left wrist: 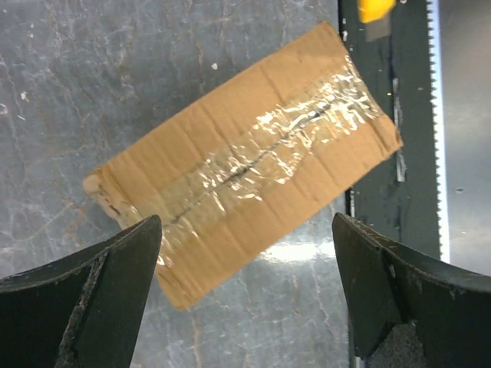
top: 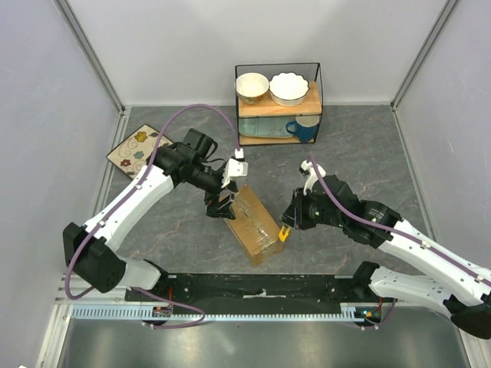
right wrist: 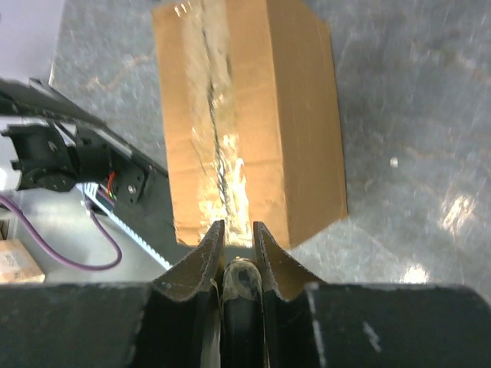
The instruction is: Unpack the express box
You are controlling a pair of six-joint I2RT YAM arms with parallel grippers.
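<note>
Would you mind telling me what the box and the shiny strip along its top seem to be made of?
The express box looks like plain brown cardboard, matte, with faint corrugation lines. The strip along its seam appears to be clear plastic tape: glossy, wrinkled, catching glare.

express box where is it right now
In the top view, the express box lies mid-table near the front rail, between the left gripper and the right gripper holding the yellow knife.
</note>
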